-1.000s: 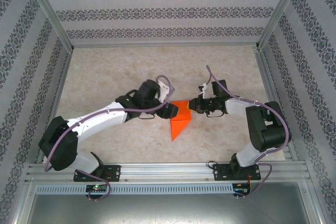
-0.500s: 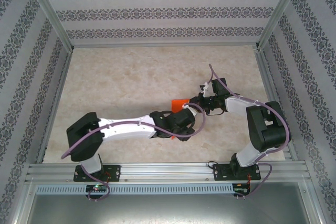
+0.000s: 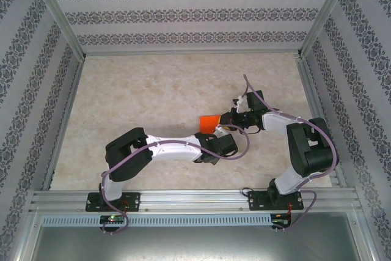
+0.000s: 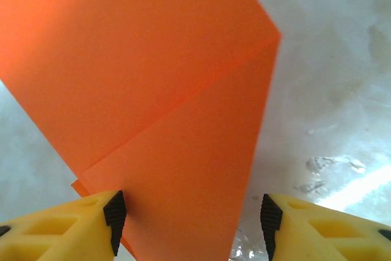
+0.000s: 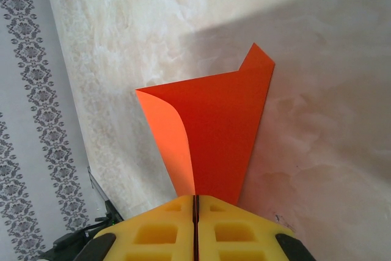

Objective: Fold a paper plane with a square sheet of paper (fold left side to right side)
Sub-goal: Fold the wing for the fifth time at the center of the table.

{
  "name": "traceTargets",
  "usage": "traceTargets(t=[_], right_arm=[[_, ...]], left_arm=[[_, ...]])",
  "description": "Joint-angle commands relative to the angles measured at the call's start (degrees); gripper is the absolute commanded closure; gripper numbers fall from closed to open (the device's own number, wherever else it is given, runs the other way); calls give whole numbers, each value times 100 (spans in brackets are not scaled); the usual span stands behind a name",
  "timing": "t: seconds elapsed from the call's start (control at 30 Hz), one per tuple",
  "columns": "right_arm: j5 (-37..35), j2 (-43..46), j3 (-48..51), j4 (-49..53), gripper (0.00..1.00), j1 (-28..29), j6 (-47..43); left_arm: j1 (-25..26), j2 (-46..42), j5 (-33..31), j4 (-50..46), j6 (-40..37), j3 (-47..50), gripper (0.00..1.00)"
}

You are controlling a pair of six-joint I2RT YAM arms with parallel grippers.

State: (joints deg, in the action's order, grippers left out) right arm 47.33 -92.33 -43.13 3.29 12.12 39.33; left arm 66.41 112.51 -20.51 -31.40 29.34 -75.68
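Note:
The square sheet of paper is bright orange and folded into a creased wedge on the marbled table. My right gripper is shut on its right edge. In the right wrist view the paper comes out from the closed yellow fingertips of the right gripper, and its left flap curls upward. My left gripper hangs over the near part of the wedge. In the left wrist view the left gripper stands open. The paper lies flat below and between its black pads, with a diagonal fold line across it.
Aluminium frame rails run along the near edge and up both sides, with patterned walls behind. Bare table stretches to the left and far side of the arms. The left forearm lies across the near middle.
The left arm has swung from the left of the paper round to its near side and now covers the wedge's lower tip. Its jaws have narrowed a little. The right gripper has held still.

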Motion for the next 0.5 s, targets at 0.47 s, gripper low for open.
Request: traceTargets(t=[0.47], right_arm=[[-84,-232,-173,75,93,61,62]], left_arm=[[285,517,-843,-855,300,-752,50]])
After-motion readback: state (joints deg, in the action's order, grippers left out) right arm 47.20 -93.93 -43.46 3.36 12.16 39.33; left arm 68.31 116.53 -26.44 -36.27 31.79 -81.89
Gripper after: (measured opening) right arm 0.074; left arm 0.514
